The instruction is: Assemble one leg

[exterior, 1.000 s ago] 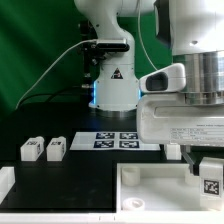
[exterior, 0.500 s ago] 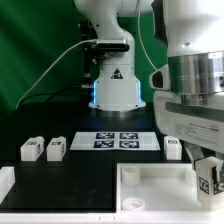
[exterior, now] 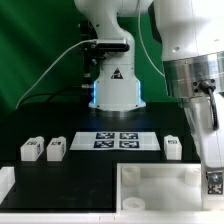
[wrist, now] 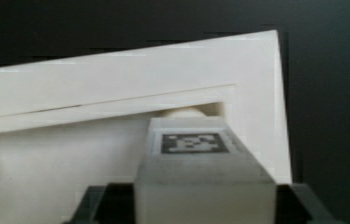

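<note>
On the exterior view's right, the robot arm (exterior: 195, 80) reaches down to the front corner of the white tabletop (exterior: 160, 185), which lies on the black desk (exterior: 80, 165). At the low end of the arm, near the picture's edge, a small tag mark shows on the leg (exterior: 213, 182), just above the tabletop's right corner.

From the wrist view, the leg (wrist: 197, 160) stands upright between the two dark jaws (wrist: 197, 208), with its tag side facing the camera. The jaws are closed around its upper part, one on each side, and they hold it. The leg's lower end is close to the corner of the tabletop (wrist: 136, 75), near a rounded socket there; whether it touches the surface I cannot tell.

Further on the desk, two other legs (exterior: 43, 149) lie side by side at the exterior view's left, well apart from the arm. One more leg (exterior: 172, 147) stands just beside the marker board (exterior: 115, 141), on its right end. The marker board lies flat in front of the robot base (exterior: 112, 85).
</note>
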### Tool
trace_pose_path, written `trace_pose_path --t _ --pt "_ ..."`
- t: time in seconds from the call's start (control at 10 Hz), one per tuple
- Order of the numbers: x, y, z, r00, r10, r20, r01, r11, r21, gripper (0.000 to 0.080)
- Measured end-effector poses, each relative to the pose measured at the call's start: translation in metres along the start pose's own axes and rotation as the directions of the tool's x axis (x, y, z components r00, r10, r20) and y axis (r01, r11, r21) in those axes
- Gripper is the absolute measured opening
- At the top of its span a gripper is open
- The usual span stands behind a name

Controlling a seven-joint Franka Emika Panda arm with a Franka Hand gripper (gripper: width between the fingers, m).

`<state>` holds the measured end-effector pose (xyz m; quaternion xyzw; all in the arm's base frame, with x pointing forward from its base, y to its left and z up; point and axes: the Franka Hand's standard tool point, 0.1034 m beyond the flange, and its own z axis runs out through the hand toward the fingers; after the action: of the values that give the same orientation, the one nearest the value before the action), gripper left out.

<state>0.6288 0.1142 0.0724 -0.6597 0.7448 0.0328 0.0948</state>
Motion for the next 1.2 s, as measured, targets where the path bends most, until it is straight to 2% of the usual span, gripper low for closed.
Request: trace_pose_path --t 0.1,0.2,0.3,0.4,0.5,0.7,0.8,0.9,1.0,1.1,1.2 --pt "0.000 -0.001 0.000 0.997 -0.081 -0.002 0.081 0.997 0.009 0.0460" --pt "0.000 0.000 0.001 0.973 -0.230 -0.018 0.230 0.972 0.045 0.0597" --pt "-0.002 0.002 0.002 0.911 -0.412 -0.028 0.413 0.910 0.038 0.0597" --pt "-0.003 0.003 0.003 0.827 -0.561 -0.033 0.562 0.826 0.032 0.0638" --pt "-0.002 0.003 0.003 0.808 -0.588 -0.035 0.589 0.808 0.030 0.0638" --pt "0.000 0.002 0.002 0.657 -0.753 -0.045 0.754 0.657 0.017 0.0648" --pt "-0.003 0.003 0.003 0.559 -0.828 -0.045 0.828 0.560 -0.002 0.0649" --pt "-0.015 0.003 0.001 0.242 -0.970 -0.026 0.968 0.243 -0.066 0.0649" --pt "-0.017 0.003 0.001 0.131 -0.991 -0.014 0.989 0.131 -0.072 0.0649" --pt "-0.016 0.002 0.002 0.184 -0.983 -0.019 0.980 0.185 -0.067 0.0649" --pt "-0.016 0.002 0.002 0.199 -0.980 -0.020 0.977 0.200 -0.066 0.0538"
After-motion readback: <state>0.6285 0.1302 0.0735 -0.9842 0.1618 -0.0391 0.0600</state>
